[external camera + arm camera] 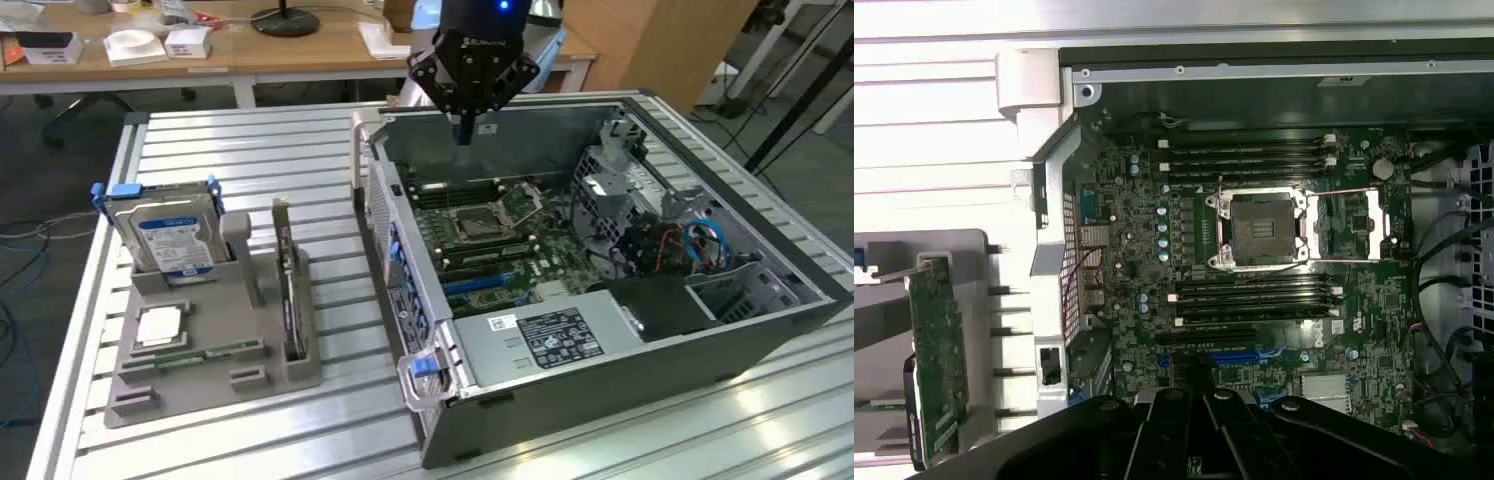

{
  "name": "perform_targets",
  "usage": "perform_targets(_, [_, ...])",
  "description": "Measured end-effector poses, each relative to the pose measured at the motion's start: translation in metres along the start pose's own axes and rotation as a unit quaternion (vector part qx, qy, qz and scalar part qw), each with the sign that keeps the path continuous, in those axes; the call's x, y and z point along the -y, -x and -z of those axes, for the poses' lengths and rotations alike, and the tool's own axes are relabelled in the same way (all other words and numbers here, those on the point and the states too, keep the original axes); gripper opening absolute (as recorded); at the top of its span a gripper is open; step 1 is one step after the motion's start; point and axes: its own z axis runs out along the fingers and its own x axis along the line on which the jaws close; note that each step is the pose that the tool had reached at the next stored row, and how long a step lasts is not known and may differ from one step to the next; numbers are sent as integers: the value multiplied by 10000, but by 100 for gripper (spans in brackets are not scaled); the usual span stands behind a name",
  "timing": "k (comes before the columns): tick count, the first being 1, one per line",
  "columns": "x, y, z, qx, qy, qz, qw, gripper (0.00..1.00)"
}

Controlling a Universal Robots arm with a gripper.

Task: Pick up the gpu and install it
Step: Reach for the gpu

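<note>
Exterior view — gripper (463,135) hovers over the case (601,395), gpu (284,290) upright in its holder (254,378).

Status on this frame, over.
Copy: gripper shut, empty, over motherboard inside case. The gpu untouched, on edge in grey holder outside. Case wall between them.

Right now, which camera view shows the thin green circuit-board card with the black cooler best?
The wrist view: there the thin green gpu shows its board face and part of its black cooler. In the exterior view the gpu stands on edge in the grey slotted holder, so mostly its thin edge is seen.
</note>
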Motion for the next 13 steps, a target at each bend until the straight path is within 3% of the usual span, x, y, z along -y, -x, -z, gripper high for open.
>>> perform_targets(13, [0, -4, -1, 0, 0, 0, 10000, 11])
